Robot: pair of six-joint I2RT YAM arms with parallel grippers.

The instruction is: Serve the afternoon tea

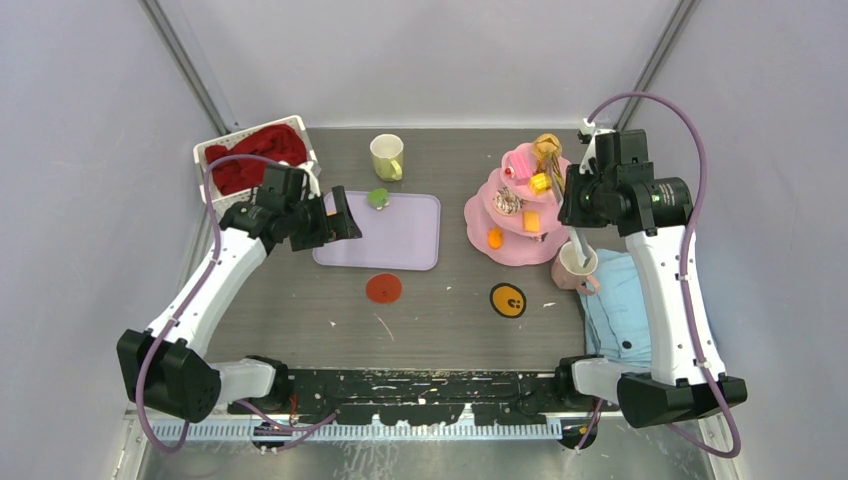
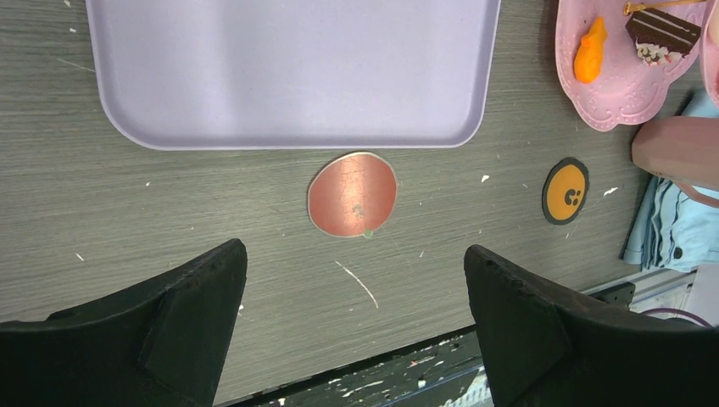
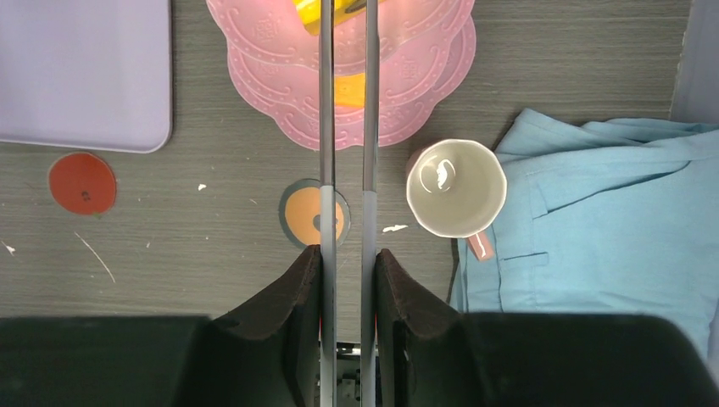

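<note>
The pink three-tier stand (image 1: pixel 478 213) holds several small pastries, with a yellow one (image 1: pixel 546 145) on its top tier. My right gripper (image 1: pixel 575 200) is shut on metal tongs (image 3: pixel 326 127), whose tips reach over the stand (image 3: pixel 424 51) at a yellow sweet (image 3: pixel 343 8). The pink mug (image 1: pixel 577 264) stands beside the stand on the towel's edge and is empty inside (image 3: pixel 455 187). The pale yellow-green mug (image 1: pixel 386 156) stands at the back. A green pastry (image 1: pixel 379 198) lies on the lilac tray (image 1: pixel 400 240). My left gripper (image 1: pixel 345 215) is open and empty over the tray's left edge.
A red coaster (image 1: pixel 383 288) and an orange coaster (image 1: pixel 508 300) lie in front of the tray. A folded light-blue towel (image 1: pixel 620 310) lies at the right. A white basket (image 1: pixel 205 152) with red cloth stands at the back left.
</note>
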